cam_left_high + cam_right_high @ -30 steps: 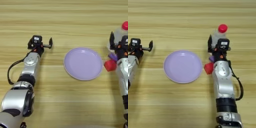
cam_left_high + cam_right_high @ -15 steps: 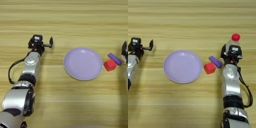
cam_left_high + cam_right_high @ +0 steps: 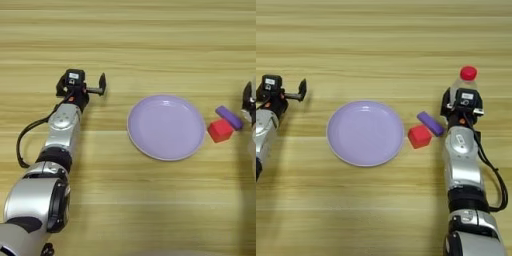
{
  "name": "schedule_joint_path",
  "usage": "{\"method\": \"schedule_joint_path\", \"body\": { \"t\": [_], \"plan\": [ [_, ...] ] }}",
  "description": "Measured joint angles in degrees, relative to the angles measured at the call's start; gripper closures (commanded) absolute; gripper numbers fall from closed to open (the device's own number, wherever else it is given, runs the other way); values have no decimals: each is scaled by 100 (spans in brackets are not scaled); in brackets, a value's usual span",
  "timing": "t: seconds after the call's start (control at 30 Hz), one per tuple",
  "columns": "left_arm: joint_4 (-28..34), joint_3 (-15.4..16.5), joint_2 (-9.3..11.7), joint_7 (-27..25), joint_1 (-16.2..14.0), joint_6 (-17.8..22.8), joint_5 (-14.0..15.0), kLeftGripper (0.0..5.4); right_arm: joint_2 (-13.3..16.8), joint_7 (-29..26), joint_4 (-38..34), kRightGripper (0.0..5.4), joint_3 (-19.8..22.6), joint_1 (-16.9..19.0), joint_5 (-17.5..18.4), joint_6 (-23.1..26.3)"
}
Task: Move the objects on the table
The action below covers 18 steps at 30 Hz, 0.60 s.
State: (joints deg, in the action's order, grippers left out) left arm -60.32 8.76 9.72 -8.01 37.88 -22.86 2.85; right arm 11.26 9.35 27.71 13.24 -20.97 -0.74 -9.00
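Clasping the small clear plastic bottle with red cap (image 3: 468, 74) in the right gripper (image 3: 462, 100), well right of the round lilac plate (image 3: 365, 132). Judging next: keeping the bottle upright, moving slowly, passing clear of the red cube (image 3: 419, 136) and the small purple flat block (image 3: 430, 123) lying just right of the plate. Leaving the left gripper (image 3: 83, 86) parked left of the plate.

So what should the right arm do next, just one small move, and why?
Probably open the right gripper to let go of the bottle. It sits right at the bottle's base, nearer to it than to the purple block or red cube, which lie apart from it beside the empty plate. The left gripper is parked far left.
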Motion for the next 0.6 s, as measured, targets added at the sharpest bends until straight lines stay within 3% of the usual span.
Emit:
{"method": "schedule_joint_path", "body": {
  "t": [0.1, 0.27, 0.6],
  "plan": [
    [0, 0, 0, 0, 0, -1, 0, 0, 32, -18, 86, 225, -37, -99, -7, 96],
    [0, 0, 0, 2, 0, -2, 0, 0, 106, -119, 199, 146, -133, -227, -6, 242],
    [0, 7, 3, 3, 0, -2, 2, 0, 27, -274, 351, 53, -46, -230, 289, 527]
  ]
}}
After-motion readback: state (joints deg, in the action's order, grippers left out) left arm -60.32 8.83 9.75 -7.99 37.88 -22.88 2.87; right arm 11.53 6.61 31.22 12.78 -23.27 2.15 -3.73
